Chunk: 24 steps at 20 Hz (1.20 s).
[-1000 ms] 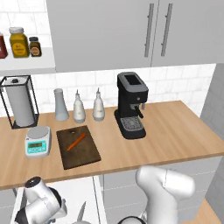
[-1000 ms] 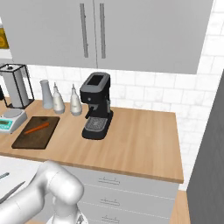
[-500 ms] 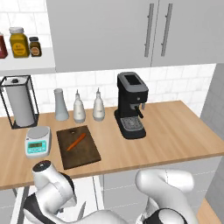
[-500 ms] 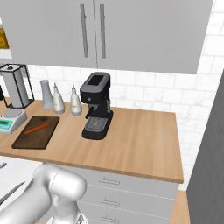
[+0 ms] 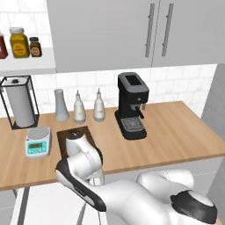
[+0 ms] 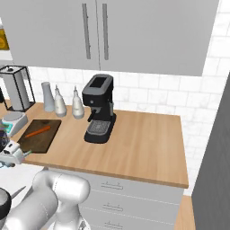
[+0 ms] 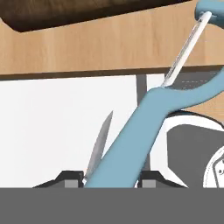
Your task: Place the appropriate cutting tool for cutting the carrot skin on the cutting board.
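Observation:
The peeler [image 7: 144, 113], with a light-blue curved handle and pale metal head [image 7: 183, 52], stands between my fingertips, and my gripper [image 7: 111, 180] is shut on its handle. In the right base view my gripper [image 6: 12, 152] hangs at the counter's front edge, just in front of the dark brown cutting board [image 6: 42, 137]. The orange carrot [image 6: 38, 131] lies on the board's far part. The hand view shows the board's near edge [image 7: 87, 11] above the peeler head. My arm's wrist [image 5: 81, 156] covers most of the board in the left base view.
A teal-and-white scale [image 5: 38, 143] sits left of the board. Behind it stand a paper towel holder [image 5: 19, 107] and pale bottles [image 5: 79, 110]. A black coffee machine [image 5: 132, 112] stands to the right. A knife blade [image 7: 98, 146] lies below the counter edge.
My arm has risen from below the counter to its front edge with the peeler held. It now covers most of the board in the left base view.

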Tool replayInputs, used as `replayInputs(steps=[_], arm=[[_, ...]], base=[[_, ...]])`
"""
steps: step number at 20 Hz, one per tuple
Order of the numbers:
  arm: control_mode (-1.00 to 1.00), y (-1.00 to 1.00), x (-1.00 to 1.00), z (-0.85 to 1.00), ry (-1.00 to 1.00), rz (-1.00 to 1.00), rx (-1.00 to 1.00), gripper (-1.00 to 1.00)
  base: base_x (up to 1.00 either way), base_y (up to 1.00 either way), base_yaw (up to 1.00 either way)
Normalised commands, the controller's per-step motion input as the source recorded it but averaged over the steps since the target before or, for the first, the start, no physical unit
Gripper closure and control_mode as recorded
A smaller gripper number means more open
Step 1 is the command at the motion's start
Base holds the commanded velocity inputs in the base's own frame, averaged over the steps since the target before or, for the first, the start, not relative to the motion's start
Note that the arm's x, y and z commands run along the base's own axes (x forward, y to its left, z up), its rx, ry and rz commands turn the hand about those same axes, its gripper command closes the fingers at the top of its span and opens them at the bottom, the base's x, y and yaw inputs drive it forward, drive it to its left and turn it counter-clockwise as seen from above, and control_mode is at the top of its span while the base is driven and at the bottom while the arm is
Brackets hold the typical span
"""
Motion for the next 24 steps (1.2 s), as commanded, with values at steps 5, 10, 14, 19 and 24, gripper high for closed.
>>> replayInputs(steps=[5, 10, 14, 19, 24], arm=[[-1.0, -0.26, 0.98, 0.44, 0.04, 0.0, 0.0, 1.0], [-1.0, -0.13, 0.88, 0.05, 0.01, 0.0, 0.0, 1.0], [-1.0, 0.0, 0.78, -0.01, 0.0, 0.0, 0.0, 1.0], [-1.0, 0.18, 0.7, -0.06, 0.0, 0.0, 0.0, 1.0], [-1.0, 0.52, 0.37, -0.31, 0.0, 0.0, 0.0, 1.0]], base=[[0.0, 0.0, 0.0], [0.0, 0.0, 0.0], [0.0, 0.0, 0.0], [0.0, 0.0, 0.0], [0.0, 0.0, 0.0]])
